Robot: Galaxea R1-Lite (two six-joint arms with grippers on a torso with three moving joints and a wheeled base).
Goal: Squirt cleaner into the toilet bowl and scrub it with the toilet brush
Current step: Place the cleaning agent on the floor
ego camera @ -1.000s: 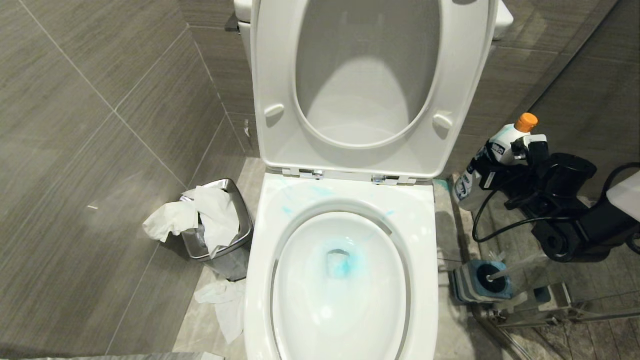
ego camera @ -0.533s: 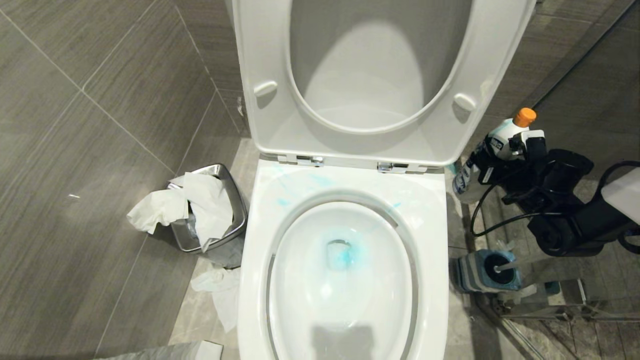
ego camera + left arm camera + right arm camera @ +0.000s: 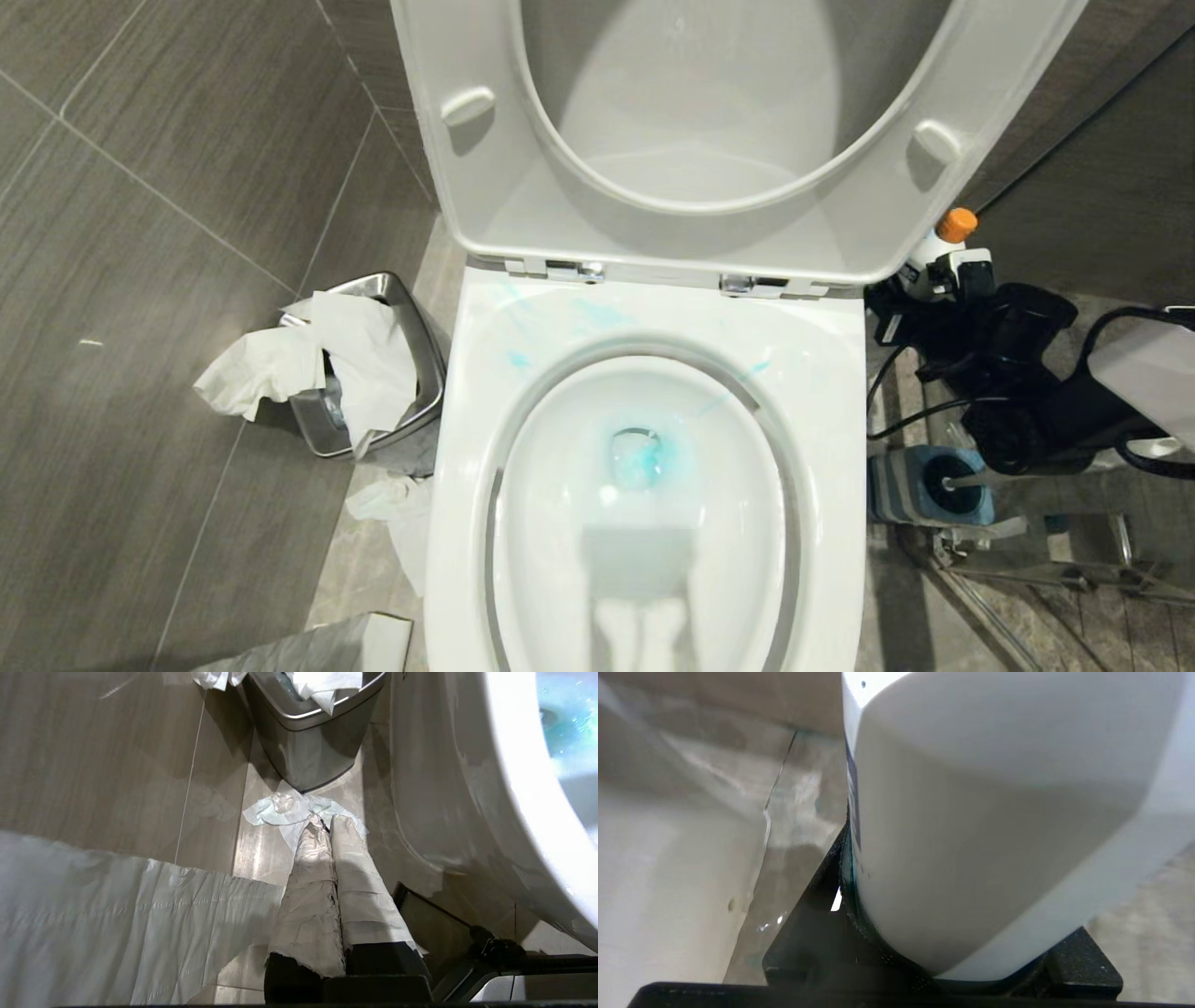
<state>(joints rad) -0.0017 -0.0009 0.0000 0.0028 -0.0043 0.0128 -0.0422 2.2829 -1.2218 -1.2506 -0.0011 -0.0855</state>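
Step now: The cleaner (image 3: pixel 640 459) is already in the toilet bowl (image 3: pixel 644 504), so I think the squirting part is done and the bottle (image 3: pixel 945 241) is being put away.
Right claw (image 3: pixel 952 280): It is low down on the right of the toilet, next to the wall, and it is grasping the bottle. In the right wrist view the bottle's fat white body (image 3: pixel 994 826) sits between the black fingers.
Left claw (image 3: pixel 327 826): It is clenched with nothing in it, hanging by the left side of the toilet above the floor (image 3: pixel 117 765). Its fingers are wrapped in pale tape.
Next move: The right claw has to set the bottle down and let go. Then it has to reach for the toilet brush (image 3: pixel 957 482), I think.
Brush: It stands in its holder (image 3: pixel 910 485) on the floor, just right of the bowl. Its thin white handle leans to the right.
Cleaner: Thin blue water sits in the hole at the bottom of the bowl. Pale blue streaks lie on the back of the rim.
Bowl: Shiny, hard and white, long and round inside, with a wide flat rim.
Bottle: Smooth white plastic with an orange cap.
Holder: Boxy, grey and blue.
Bin (image 3: pixel 373 411): Shiny metal, stuffed with crumpled white paper (image 3: pixel 280 359).
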